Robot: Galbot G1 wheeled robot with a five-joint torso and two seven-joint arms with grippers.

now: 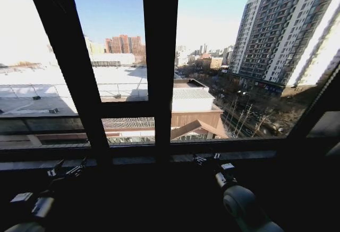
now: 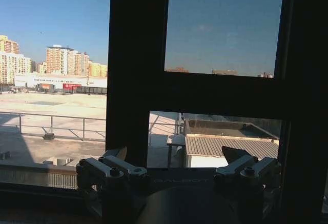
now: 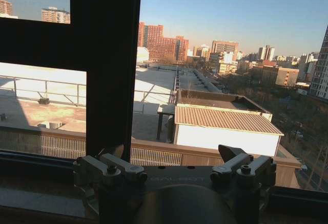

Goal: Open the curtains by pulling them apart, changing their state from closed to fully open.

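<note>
The curtains are out of view; the glass of the window stands uncovered between its dark frame bars (image 1: 160, 57). My left gripper (image 1: 66, 171) hangs low in front of the sill at the left, and its wrist view shows it open (image 2: 177, 157) with nothing between the fingers (image 2: 115, 168). My right gripper (image 1: 207, 159) is low at the sill a little right of the central bar, also open (image 3: 174, 155) and holding nothing, its fingers (image 3: 236, 163) spread wide.
A dark window sill (image 1: 170, 160) runs across just beyond both grippers. A thick vertical frame bar (image 2: 136, 70) stands close ahead of the left gripper, and another one (image 3: 105, 55) ahead of the right. Rooftops and tall buildings lie outside.
</note>
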